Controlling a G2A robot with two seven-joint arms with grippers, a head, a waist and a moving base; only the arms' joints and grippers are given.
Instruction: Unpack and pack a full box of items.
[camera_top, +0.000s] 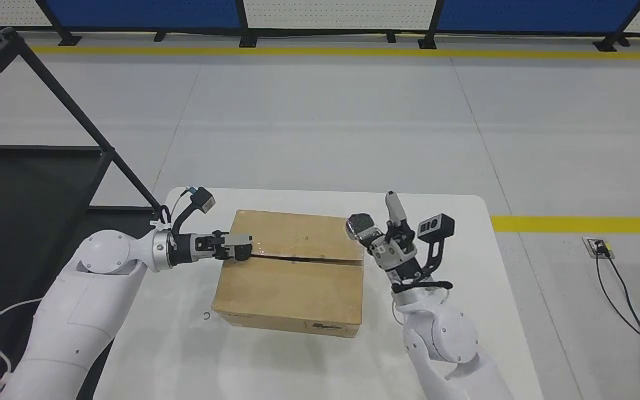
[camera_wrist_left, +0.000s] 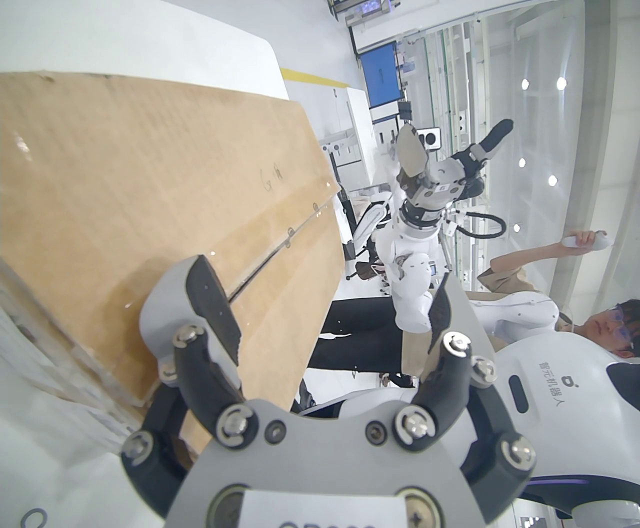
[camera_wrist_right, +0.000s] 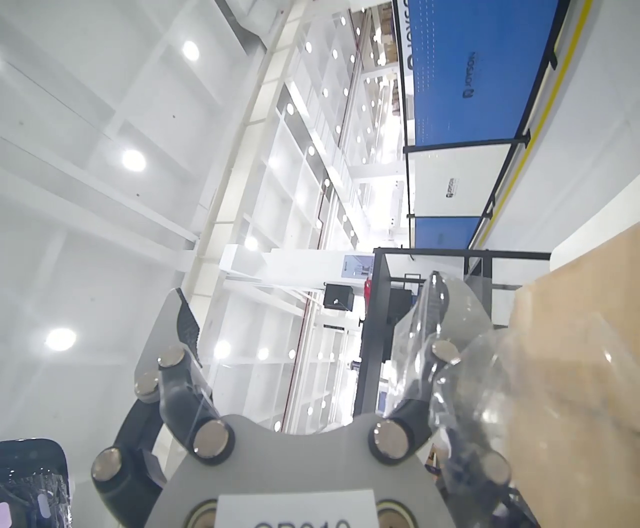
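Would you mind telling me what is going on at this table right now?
A two-armed robot is working at a closed cardboard box on a white table. Its left gripper, open, sits at one end of the box's top seam. The right gripper is raised beside the opposite end, open and pointing up, with crumpled clear film clinging to it. The flaps are closed, so nothing is unpacked yet.
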